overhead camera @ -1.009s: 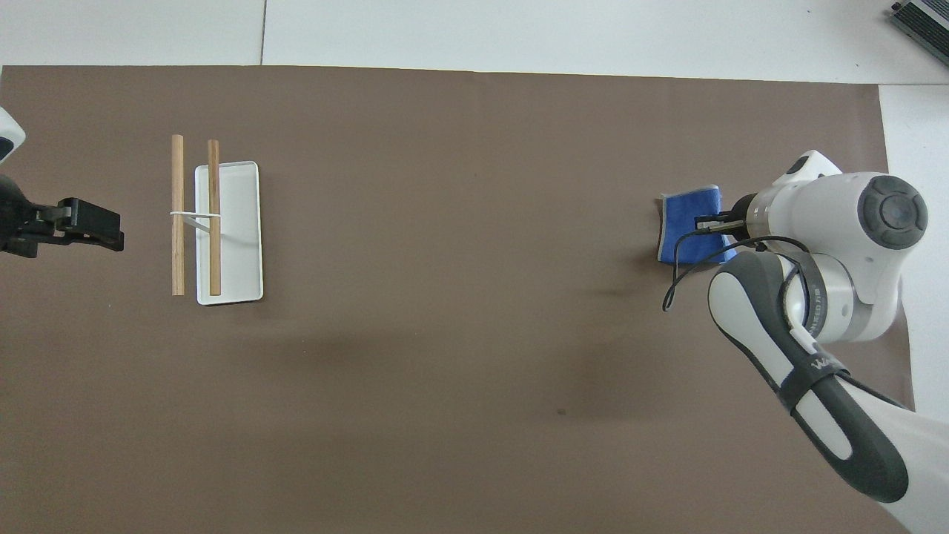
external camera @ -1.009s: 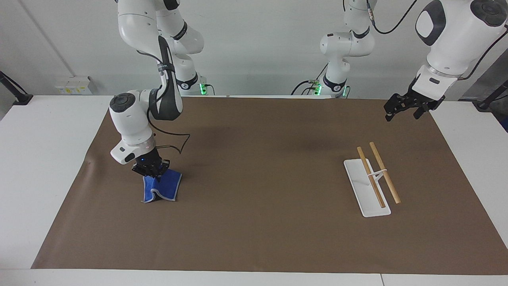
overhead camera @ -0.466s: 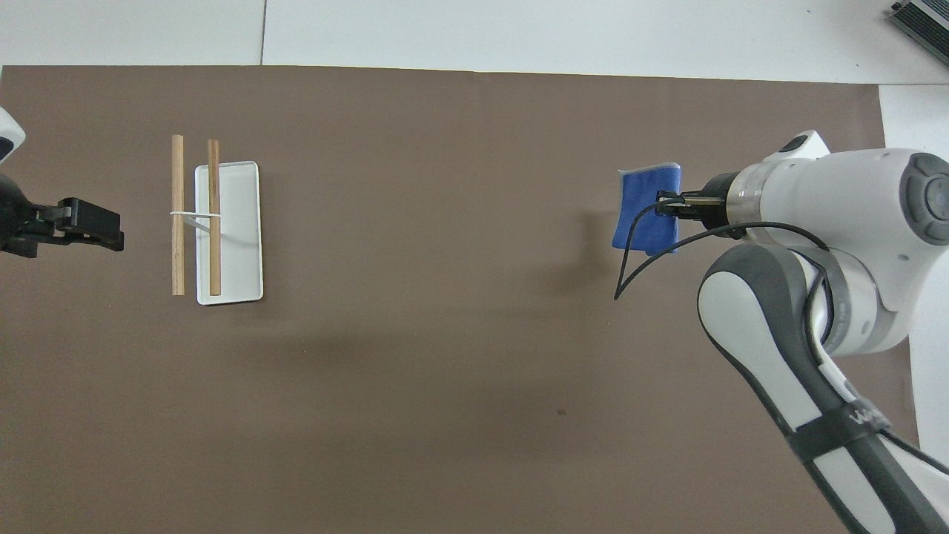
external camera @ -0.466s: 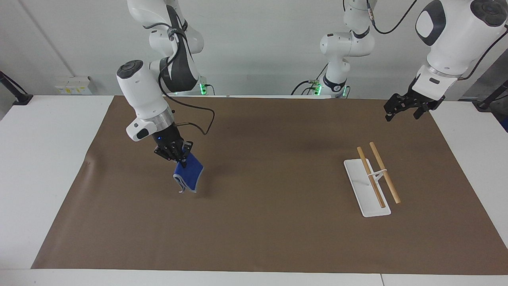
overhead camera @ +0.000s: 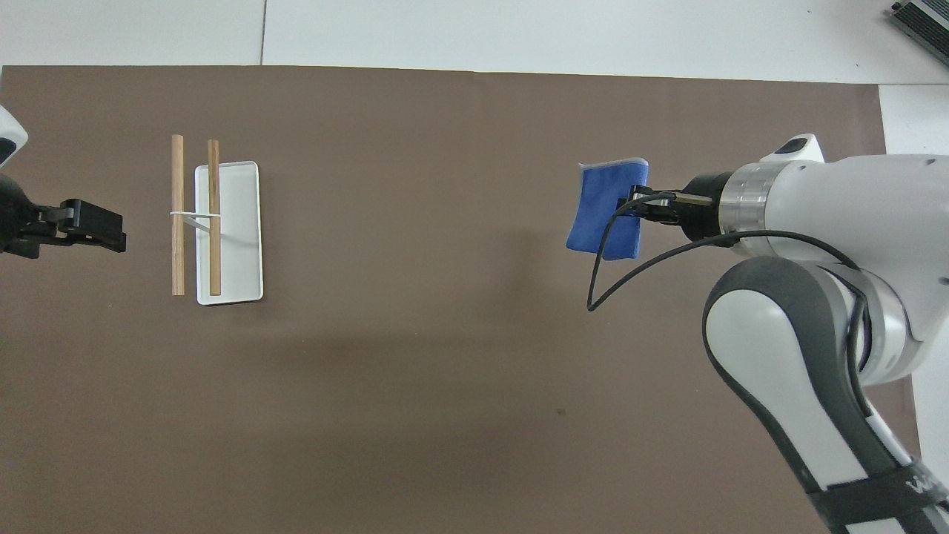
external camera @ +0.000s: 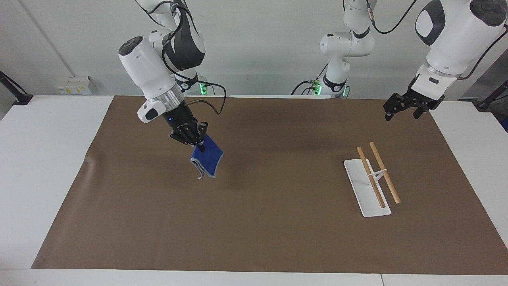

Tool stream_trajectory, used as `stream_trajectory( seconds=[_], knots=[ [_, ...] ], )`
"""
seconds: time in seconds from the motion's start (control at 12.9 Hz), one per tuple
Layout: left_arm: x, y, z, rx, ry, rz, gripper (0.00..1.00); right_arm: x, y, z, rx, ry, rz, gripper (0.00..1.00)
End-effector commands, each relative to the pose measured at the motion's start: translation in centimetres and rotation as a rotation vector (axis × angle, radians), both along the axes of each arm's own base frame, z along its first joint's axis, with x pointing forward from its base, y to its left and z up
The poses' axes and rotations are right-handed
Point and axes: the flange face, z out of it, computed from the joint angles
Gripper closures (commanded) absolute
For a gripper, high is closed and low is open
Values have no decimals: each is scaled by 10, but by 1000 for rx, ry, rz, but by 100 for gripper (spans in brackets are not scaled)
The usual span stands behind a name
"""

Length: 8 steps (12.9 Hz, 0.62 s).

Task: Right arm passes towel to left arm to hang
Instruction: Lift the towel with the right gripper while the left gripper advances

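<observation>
My right gripper (external camera: 197, 142) is shut on one edge of the bright blue towel (external camera: 208, 159), which hangs free in the air over the brown mat toward the right arm's end of the table. The overhead view shows the same grip (overhead camera: 632, 207) on the towel (overhead camera: 602, 213). My left gripper (external camera: 401, 115) is open and empty, and it waits in the air over the mat's edge at the left arm's end, also seen in the overhead view (overhead camera: 100, 228).
A rack with a white base (external camera: 368, 200) and two raised wooden bars (external camera: 378, 173) stands on the brown mat (external camera: 278, 230) toward the left arm's end. It also shows in the overhead view (overhead camera: 239, 252). A black cable loops from the right wrist.
The right gripper lifted the towel off the mat and carried it up and toward the table's middle. The left arm has not moved.
</observation>
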Motion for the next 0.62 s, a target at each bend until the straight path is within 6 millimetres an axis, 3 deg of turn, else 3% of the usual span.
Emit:
stream_trajectory(
  seconds=[0.0,0.23,0.31,0.47,0.54],
  knots=[
    [-7,4,7,-12,4,9,0,1,8,13,83,17,-41,100],
    [-12,-14,9,-23,4,-19,0,-4,34,19,160,34,-66,100],
    [-17,-28,6,-60,14,12,0,-5,41,20,217,48,-76,100],
    [-20,-42,3,-228,43,177,0,-6,44,23,266,64,-103,100],
    [-22,-47,3,-287,51,247,0,-9,55,23,296,90,-118,100]
  ],
)
